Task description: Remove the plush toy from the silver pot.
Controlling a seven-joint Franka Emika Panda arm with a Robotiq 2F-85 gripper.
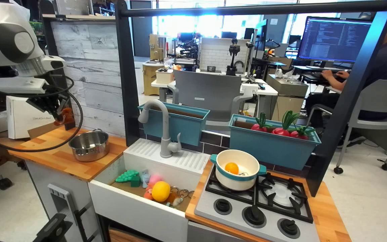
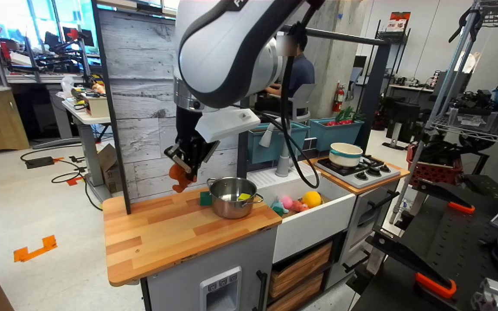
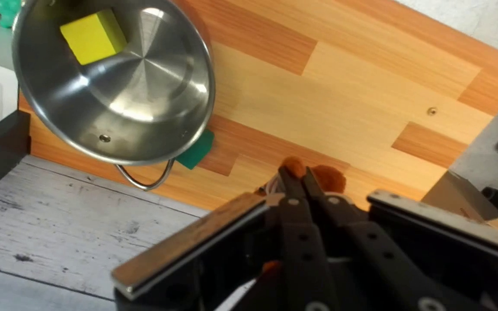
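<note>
The orange-red plush toy point(image 2: 180, 176) hangs in my gripper point(image 2: 189, 167), above the wooden counter and beside the silver pot point(image 2: 231, 209). In the wrist view, my gripper point(image 3: 295, 171) has its fingertips nearly together, pinching the plush toy point(image 3: 330, 178); the fingers hide much of it. The silver pot point(image 3: 180, 82) stands upright and apart from the toy. A yellow block point(image 3: 91, 39) lies inside the pot. In an exterior view the plush toy point(image 1: 68, 116) also shows, higher than the rim of the silver pot point(image 1: 91, 155).
A green block point(image 3: 196, 149) sits beside the pot on the wooden counter point(image 2: 162, 233). A wood-panel wall point(image 2: 141, 129) rises behind. The sink point(image 1: 139, 218) holds several toys and a yellow-orange ball point(image 1: 161, 191). A cream pot point(image 1: 235, 183) stands on the stove.
</note>
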